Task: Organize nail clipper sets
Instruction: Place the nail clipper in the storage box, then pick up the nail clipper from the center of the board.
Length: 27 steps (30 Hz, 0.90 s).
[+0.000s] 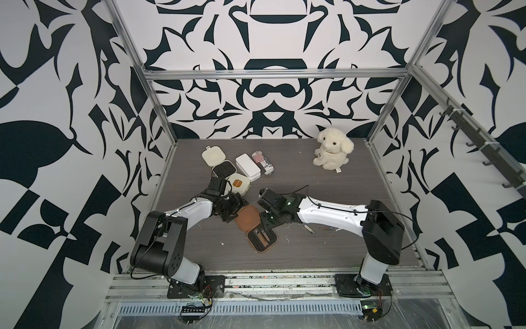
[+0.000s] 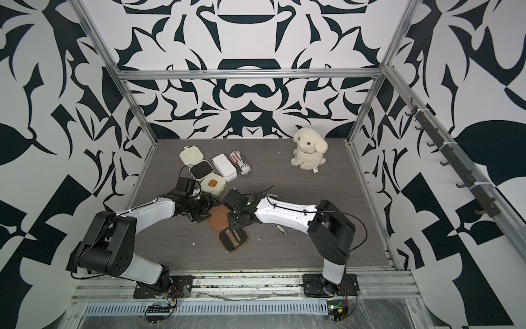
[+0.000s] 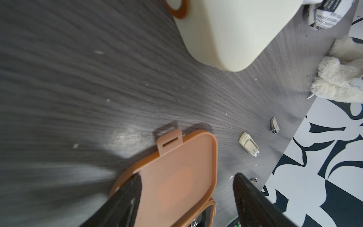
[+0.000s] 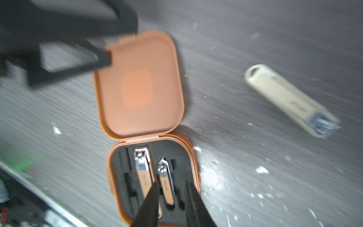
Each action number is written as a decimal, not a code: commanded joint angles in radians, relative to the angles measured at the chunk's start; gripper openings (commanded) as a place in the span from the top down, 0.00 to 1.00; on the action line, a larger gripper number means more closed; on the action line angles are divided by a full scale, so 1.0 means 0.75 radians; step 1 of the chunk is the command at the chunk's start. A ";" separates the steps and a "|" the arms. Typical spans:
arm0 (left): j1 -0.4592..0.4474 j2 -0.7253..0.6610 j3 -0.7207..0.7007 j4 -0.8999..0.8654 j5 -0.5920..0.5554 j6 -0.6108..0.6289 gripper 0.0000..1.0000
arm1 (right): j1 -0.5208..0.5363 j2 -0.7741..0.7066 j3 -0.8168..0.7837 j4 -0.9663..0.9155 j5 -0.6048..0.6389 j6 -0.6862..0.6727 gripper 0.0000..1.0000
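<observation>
The tan-brown nail clipper set lies open mid-table in both top views, lid (image 1: 248, 218) flat and black slotted base (image 1: 262, 239) toward the front. Two metal clippers (image 4: 142, 167) rest in the base's slots. My right gripper (image 4: 171, 184) hovers open over the base, its fingers either side of the smaller clipper (image 4: 166, 180). My left gripper (image 3: 186, 182) is open astride the lid (image 3: 176, 173), one finger above the lid's edge. An open cream case (image 1: 224, 170) and a closed cream case (image 1: 238, 183) sit at the back left.
A cream-handled loose clipper (image 4: 290, 102) lies on the table right of the brown case, and another small tool (image 1: 326, 228) lies further right. A white box (image 1: 247, 167), a striped can (image 1: 263, 162) and a plush dog (image 1: 333, 148) stand at the back.
</observation>
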 commanded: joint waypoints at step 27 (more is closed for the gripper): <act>-0.003 -0.091 0.170 -0.051 0.135 0.068 0.18 | -0.629 -0.661 -0.855 -0.118 0.074 0.615 0.24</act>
